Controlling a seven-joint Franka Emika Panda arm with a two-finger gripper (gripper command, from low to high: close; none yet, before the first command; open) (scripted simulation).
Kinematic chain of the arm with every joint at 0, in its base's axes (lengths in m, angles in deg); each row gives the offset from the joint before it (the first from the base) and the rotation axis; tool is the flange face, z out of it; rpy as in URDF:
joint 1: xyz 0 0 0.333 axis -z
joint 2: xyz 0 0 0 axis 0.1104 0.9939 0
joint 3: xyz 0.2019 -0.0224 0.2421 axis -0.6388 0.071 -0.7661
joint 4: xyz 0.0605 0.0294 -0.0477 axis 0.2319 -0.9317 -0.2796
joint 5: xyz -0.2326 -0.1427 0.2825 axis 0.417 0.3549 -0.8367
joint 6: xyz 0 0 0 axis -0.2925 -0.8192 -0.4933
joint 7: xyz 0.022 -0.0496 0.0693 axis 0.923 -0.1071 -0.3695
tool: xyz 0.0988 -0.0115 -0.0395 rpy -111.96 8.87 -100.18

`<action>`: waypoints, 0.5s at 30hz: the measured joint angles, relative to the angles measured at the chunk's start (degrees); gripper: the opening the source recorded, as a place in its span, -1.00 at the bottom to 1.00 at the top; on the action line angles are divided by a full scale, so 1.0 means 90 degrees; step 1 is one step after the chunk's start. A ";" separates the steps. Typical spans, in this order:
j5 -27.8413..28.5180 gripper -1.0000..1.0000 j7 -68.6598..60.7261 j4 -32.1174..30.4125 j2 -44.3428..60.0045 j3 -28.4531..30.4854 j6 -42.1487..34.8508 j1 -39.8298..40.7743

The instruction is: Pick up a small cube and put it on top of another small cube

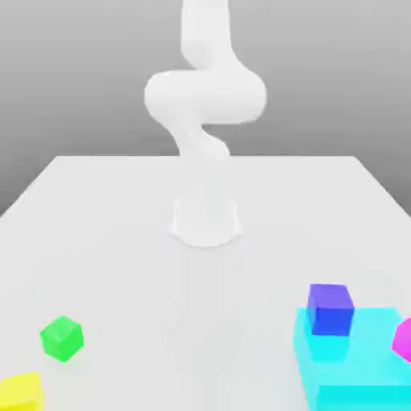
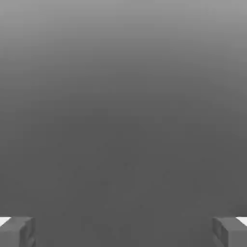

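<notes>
Gripper (image 2: 123, 231) jaws spread wide, nothing between the fingers (image 2: 17, 231), just plain grey surface under the hand camera. Arm (image 1: 205, 96) is folded up over its base (image 1: 206, 221) at the far middle of the table (image 1: 120, 209).

Landmark: the arm base. Green cube (image 1: 62, 338) sits on the table well nearer the camera than the base and off to the exterior view's left, well apart from the arm. Small, bright green, plain matte faces, turned a bit so one corner faces the camera.

Yellow cube (image 1: 22, 392) is just in front of the green one, nearer the camera.

No real container. On the opposite side of the base, a flat cyan block (image 1: 361, 369) carries a blue-purple cube (image 1: 331, 309) on its near-base corner. Magenta object (image 1: 403, 339) at the frame edge, shape unclear.
</notes>
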 joint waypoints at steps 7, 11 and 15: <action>0.0028 0.00 -0.0081 -0.0467 0.1643 0.0553 0.0788 0.0354; -0.0039 0.00 -0.0186 -0.0727 0.2560 0.0885 0.1228 0.0553; -0.0193 0.00 -0.0354 -0.0987 0.3486 0.1213 0.1668 0.0751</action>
